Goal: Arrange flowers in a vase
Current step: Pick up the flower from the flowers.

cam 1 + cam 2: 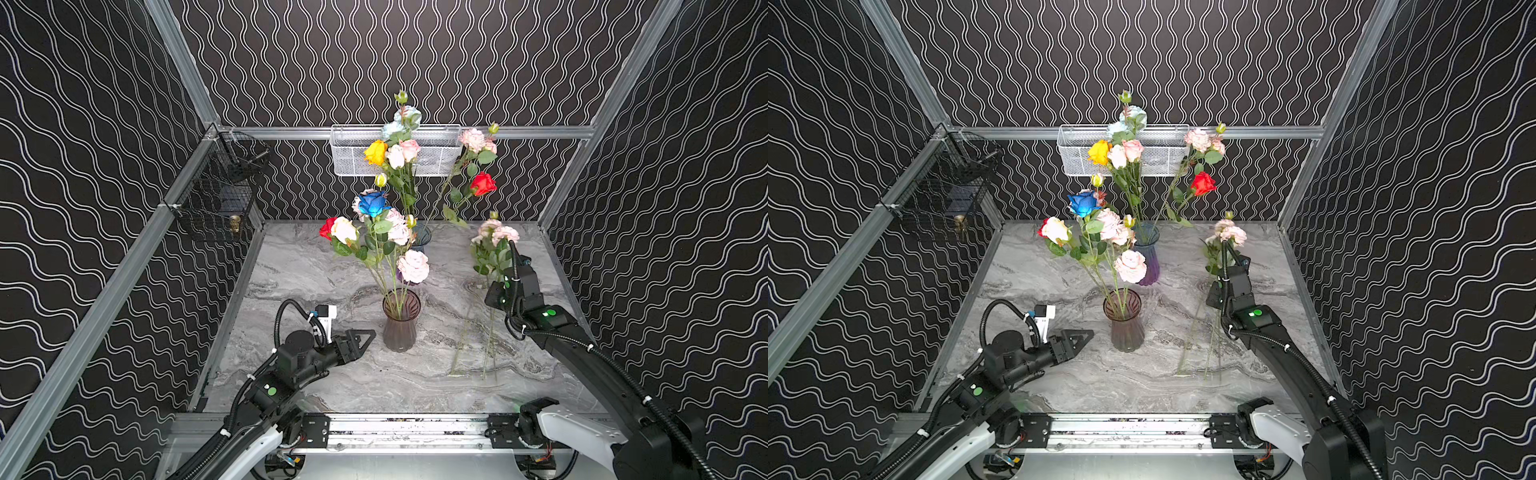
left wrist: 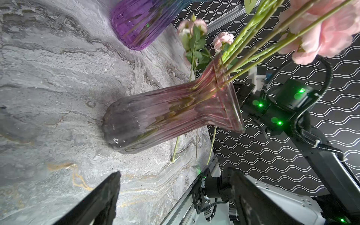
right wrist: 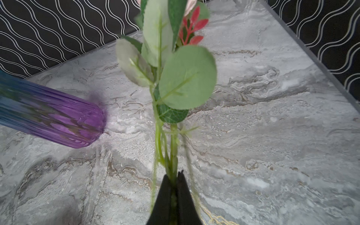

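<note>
A smoky pink glass vase [image 1: 401, 320] stands mid-table and holds blue, red, white and pink flowers [image 1: 374, 232]. Behind it, a purple vase [image 1: 422, 237] holds yellow, pink, white and red flowers [image 1: 399, 156]. My right gripper [image 3: 176, 175] is shut on the green stem of a pale pink flower spray [image 1: 496, 235], at the table's right side. The spray's long stems [image 1: 486, 353] are blurred below the grip. My left gripper [image 1: 365, 337] stands open and holds nothing, well above the table just left of the pink vase [image 2: 171, 116].
A white mesh basket [image 1: 353, 158] hangs on the back wall behind the flowers, and a black wire basket [image 1: 216, 199] on the left wall. Aluminium rails [image 1: 395, 428] edge the marble table. Patterned walls close in three sides.
</note>
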